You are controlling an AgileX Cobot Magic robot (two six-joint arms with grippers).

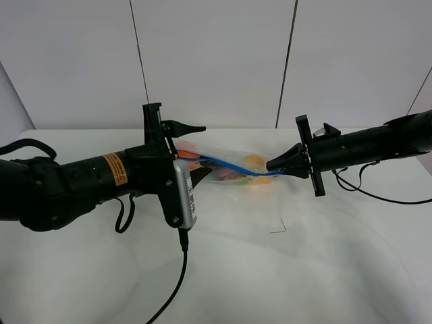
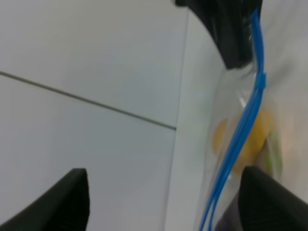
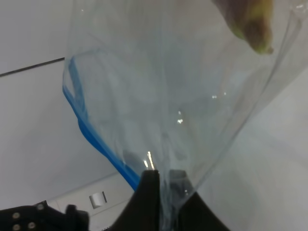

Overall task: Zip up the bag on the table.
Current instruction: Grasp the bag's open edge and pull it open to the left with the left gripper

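The clear bag (image 1: pixel 229 169) is held off the white table (image 1: pixel 317 263), its blue seal strip (image 1: pixel 233 167) stretched between the two grippers. Orange and yellow produce show through the plastic. My right gripper (image 1: pixel 278 166) is shut on the bag's right end; the right wrist view shows its fingertips (image 3: pixel 150 185) pinching the clear plastic (image 3: pixel 163 96) beside the blue strip (image 3: pixel 91 134). My left gripper (image 1: pixel 194 150) stands open at the bag's left end. In the left wrist view its fingers (image 2: pixel 67 202) are wide apart, and the blue strip (image 2: pixel 240 139) runs down between them, near one finger.
Black cables (image 1: pixel 177 283) hang from the left arm and trail from the right arm (image 1: pixel 378 196) onto the table. A small dark mark (image 1: pixel 278 228) lies on the tabletop below the bag. Grey wall panels (image 1: pixel 216 61) stand behind the table.
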